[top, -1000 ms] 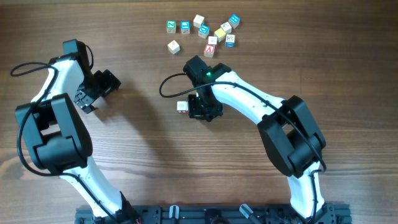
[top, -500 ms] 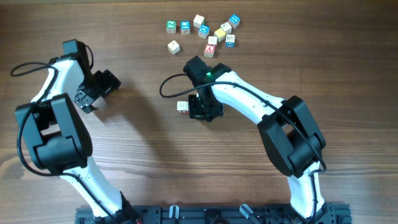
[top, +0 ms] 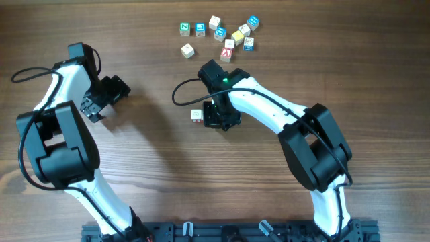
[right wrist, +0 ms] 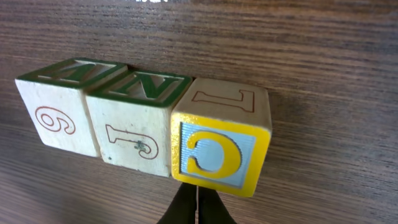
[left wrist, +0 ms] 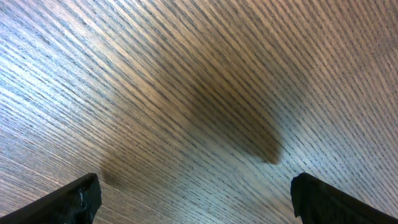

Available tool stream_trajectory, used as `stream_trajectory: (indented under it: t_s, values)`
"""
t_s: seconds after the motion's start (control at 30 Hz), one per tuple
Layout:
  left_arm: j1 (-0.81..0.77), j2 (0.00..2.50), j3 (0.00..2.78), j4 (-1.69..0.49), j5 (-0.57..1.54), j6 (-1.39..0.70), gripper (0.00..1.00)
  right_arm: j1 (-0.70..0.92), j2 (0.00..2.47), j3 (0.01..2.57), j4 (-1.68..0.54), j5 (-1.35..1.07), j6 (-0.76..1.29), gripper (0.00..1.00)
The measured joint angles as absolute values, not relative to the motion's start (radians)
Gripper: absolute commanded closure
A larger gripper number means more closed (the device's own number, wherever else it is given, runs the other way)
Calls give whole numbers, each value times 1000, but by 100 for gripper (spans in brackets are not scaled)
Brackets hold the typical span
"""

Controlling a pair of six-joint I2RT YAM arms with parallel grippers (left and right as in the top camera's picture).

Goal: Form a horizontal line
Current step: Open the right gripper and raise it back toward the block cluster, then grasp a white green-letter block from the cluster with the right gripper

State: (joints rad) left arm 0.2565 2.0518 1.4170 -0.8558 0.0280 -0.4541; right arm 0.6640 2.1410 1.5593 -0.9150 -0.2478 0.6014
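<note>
In the right wrist view three wooden letter cubes stand side by side in a short row: a cream cube with a red numeral (right wrist: 56, 121), a cream cube with a green top (right wrist: 134, 137) and a yellow-framed cube with a "C" (right wrist: 221, 149). My right gripper (right wrist: 196, 202) is shut and empty, its tips right at the yellow cube's near face. From overhead only the row's left cube (top: 197, 115) shows beside the right gripper (top: 218, 119); the others are hidden under it. My left gripper (top: 101, 101) stands open over bare wood, its fingertips (left wrist: 78, 199) wide apart.
A loose cluster of several letter cubes (top: 222, 33) lies at the back of the table, including a red "A" cube (top: 227, 53) and some cream cubes (top: 187, 50). A black cable (top: 180, 91) loops off the right arm.
</note>
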Motion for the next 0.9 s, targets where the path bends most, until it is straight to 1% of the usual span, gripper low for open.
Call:
stream_trajectory:
  t_s: [0.1, 0.17, 0.23, 0.3, 0.33, 0.37, 0.4, 0.53, 0.63, 0.7, 0.73, 0.77, 0.83, 0.9]
  values:
    - [257, 2052, 1417, -855, 28, -454, 0, 655, 2140, 1605, -1094, -350, 511, 96]
    - [257, 2052, 1417, -855, 28, -454, 0, 637, 2135, 1730, -1220, -379, 458, 96]
    - [257, 2052, 1417, -856, 28, -454, 0, 612, 2114, 1911, -1274, -382, 399, 96]
    - [257, 2052, 1417, -855, 28, -454, 0, 603, 2078, 2039, -1295, -341, 368, 96]
    - [257, 2052, 1417, -855, 28, -454, 0, 603, 2059, 2118, -1279, -297, 355, 96]
    - [257, 2052, 1417, -855, 28, -454, 0, 603, 2025, 2200, -1230, -200, 341, 96]
    - [257, 2052, 1417, -855, 28, -454, 0, 604, 2011, 2229, -1195, -154, 336, 96]
    - [257, 2052, 1417, -855, 28, -454, 0, 604, 1999, 2231, -992, 86, 283, 96]
    - [257, 2052, 1417, -855, 28, -454, 0, 592, 2032, 2230, -910, 198, 269, 95]
    - [257, 2052, 1417, -856, 28, -454, 0, 565, 2083, 2230, -869, 229, 267, 69]
    - [256, 2052, 1417, -855, 28, -454, 0, 550, 2111, 2230, -860, 236, 266, 60]
    - [257, 2052, 1417, -855, 28, -454, 0, 529, 2149, 2230, -850, 242, 263, 48]
    - [257, 2052, 1417, -856, 28, -454, 0, 488, 2241, 2229, -830, 244, 263, 29]
    - [257, 2052, 1417, -856, 28, -454, 0, 469, 2313, 2228, -824, 240, 266, 17]
